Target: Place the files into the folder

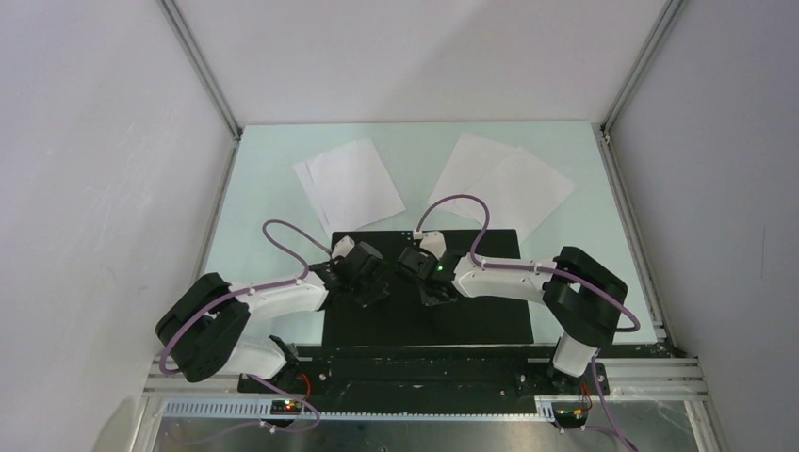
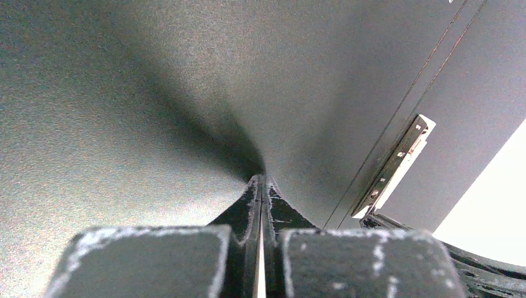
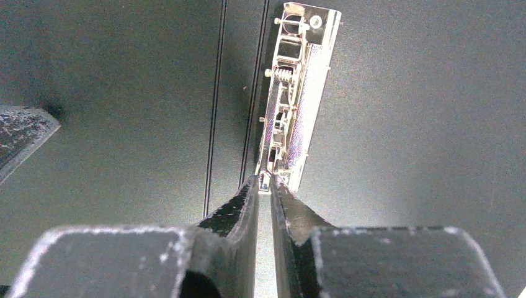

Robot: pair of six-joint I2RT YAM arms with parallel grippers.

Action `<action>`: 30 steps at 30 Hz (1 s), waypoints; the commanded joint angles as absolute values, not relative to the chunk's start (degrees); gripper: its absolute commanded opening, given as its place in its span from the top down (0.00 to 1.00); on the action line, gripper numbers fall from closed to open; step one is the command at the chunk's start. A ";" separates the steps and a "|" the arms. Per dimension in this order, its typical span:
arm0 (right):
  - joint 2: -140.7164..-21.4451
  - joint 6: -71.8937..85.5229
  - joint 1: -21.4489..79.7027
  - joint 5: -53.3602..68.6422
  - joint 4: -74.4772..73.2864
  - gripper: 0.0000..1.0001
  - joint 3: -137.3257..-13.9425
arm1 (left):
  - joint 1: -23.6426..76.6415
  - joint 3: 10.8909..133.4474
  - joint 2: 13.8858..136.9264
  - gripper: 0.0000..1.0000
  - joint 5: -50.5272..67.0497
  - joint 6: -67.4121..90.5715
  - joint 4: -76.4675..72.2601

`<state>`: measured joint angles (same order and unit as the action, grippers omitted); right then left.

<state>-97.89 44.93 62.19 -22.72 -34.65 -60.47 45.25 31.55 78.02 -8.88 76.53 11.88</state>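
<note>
The folder (image 1: 471,315) lies open with its black inside facing up, near the arms. Its metal spine clip (image 3: 298,93) also shows in the left wrist view (image 2: 397,164). The files are white sheets on the table behind it: some overlapping at the back left (image 1: 350,185) and two overlapping at the back right (image 1: 509,184). My left gripper (image 1: 369,290) is shut, its tips (image 2: 262,180) down on the folder's black left half (image 2: 155,93). My right gripper (image 1: 435,294) is closed to a narrow gap, its tips (image 3: 265,180) on the near end of the clip.
The pale table (image 1: 264,207) is bounded by white walls and metal rails at the left, right and back. The arm bases and a black bar (image 1: 424,363) run along the near edge. The left gripper's finger shows in the right wrist view (image 3: 22,133).
</note>
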 commanded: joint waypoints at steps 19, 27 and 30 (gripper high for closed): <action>-106.25 46.91 64.15 -26.79 -39.33 0.89 -61.98 | 41.49 27.85 81.43 1.00 -8.29 74.21 16.00; -103.84 47.70 63.22 -29.44 -42.03 0.89 -61.28 | 39.63 26.98 82.08 1.00 -7.64 73.32 15.97; -103.02 47.84 62.78 -29.70 -42.29 0.89 -60.81 | 39.24 26.72 82.01 1.00 -7.61 73.16 15.94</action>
